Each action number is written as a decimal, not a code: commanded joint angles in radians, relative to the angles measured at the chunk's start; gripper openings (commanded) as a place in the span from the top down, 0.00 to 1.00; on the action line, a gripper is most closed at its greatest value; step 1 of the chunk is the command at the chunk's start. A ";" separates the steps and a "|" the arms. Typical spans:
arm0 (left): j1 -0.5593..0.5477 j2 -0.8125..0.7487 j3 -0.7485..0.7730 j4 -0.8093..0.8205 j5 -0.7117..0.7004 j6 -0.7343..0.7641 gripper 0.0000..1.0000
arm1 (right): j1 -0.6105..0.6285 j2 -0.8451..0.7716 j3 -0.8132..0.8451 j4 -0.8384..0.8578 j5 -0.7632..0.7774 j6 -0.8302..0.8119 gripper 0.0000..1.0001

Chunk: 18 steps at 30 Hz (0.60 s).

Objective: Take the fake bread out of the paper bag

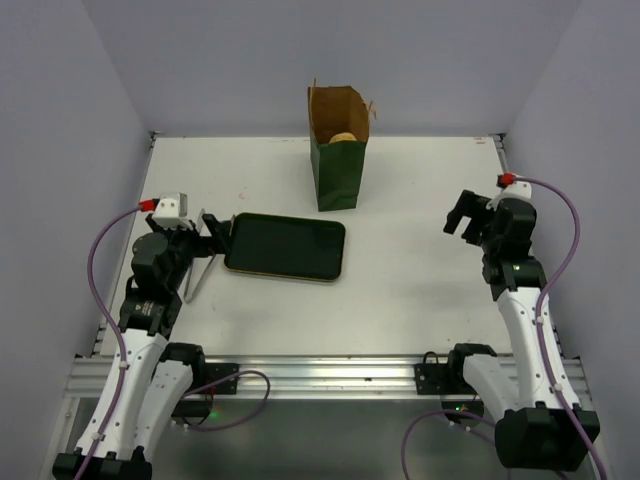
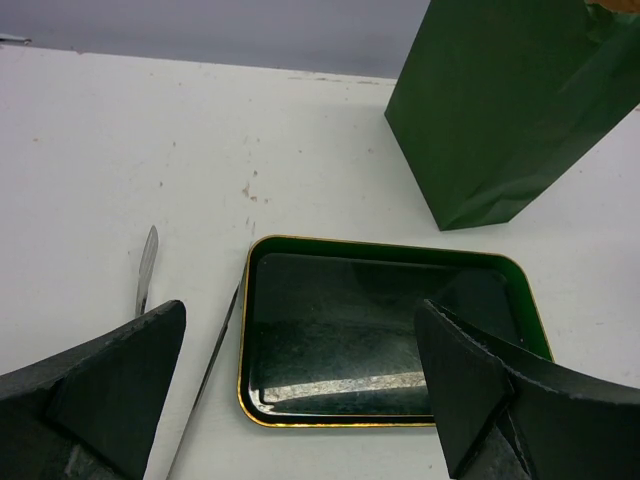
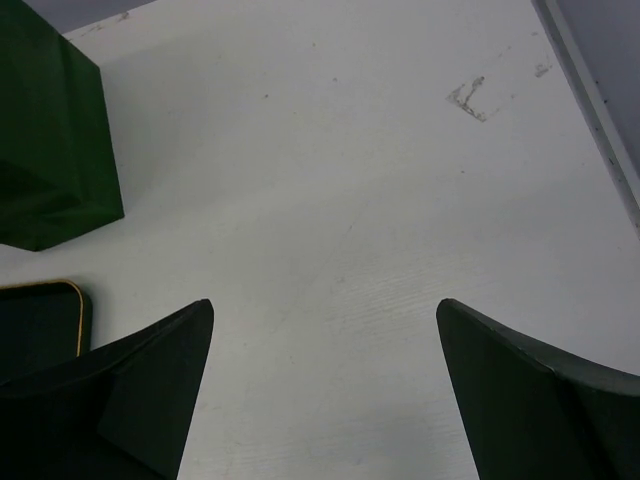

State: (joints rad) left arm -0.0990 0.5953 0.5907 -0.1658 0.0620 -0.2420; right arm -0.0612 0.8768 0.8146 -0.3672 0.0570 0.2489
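The dark green paper bag point(image 1: 337, 165) stands upright at the table's point(image 1: 420, 290) far middle, long axis vertical and mouth open upward, with fake bread point(image 1: 343, 138) showing inside. The left gripper point(image 1: 218, 232) gapes empty at the dark tray's point(image 1: 285, 247) left end, beside metal tongs point(image 1: 199, 272). The right gripper point(image 1: 462, 222) is likewise spread and empty, well apart.

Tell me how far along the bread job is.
Barely begun. Done: nothing, the tray is bare and bread shows inside the upright bag. In hand: nothing, the left gripper and right gripper are open, empty and apart from the bag. Left: lifting all the bread out.
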 commanded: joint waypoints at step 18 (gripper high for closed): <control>-0.005 0.008 0.001 0.058 -0.022 0.035 0.00 | 0.006 0.385 0.589 -0.296 -0.545 -0.444 0.01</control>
State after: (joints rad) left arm -0.0990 0.6022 0.5907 -0.1646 0.0574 -0.2386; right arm -0.0589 1.2236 1.3254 -0.6334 -0.3923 -0.2779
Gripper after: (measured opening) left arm 0.994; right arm 0.987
